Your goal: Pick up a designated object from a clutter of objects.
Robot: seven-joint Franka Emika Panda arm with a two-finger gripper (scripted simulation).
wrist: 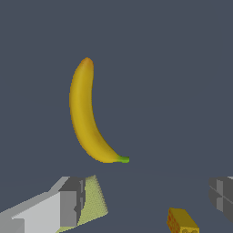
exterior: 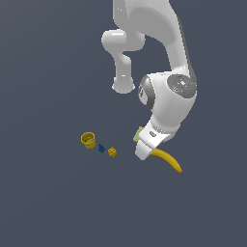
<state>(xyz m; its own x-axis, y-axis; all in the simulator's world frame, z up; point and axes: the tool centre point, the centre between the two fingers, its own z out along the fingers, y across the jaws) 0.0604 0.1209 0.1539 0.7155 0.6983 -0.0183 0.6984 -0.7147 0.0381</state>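
Note:
The long curved yellow banana with a green stem tip lies on the dark floor; in the exterior view my hand covers one end of it. It shows whole in the wrist view, lying free. My gripper hangs just beside that end. In the wrist view the gripper is open and empty, with its two fingers wide apart. The banana is beyond the fingers, not between them.
A pale yellow-green square pad lies partly behind one finger and peeks out by my hand. A small yellow-orange cube, a tiny blue piece and a yellow cup lie towards the exterior view's left.

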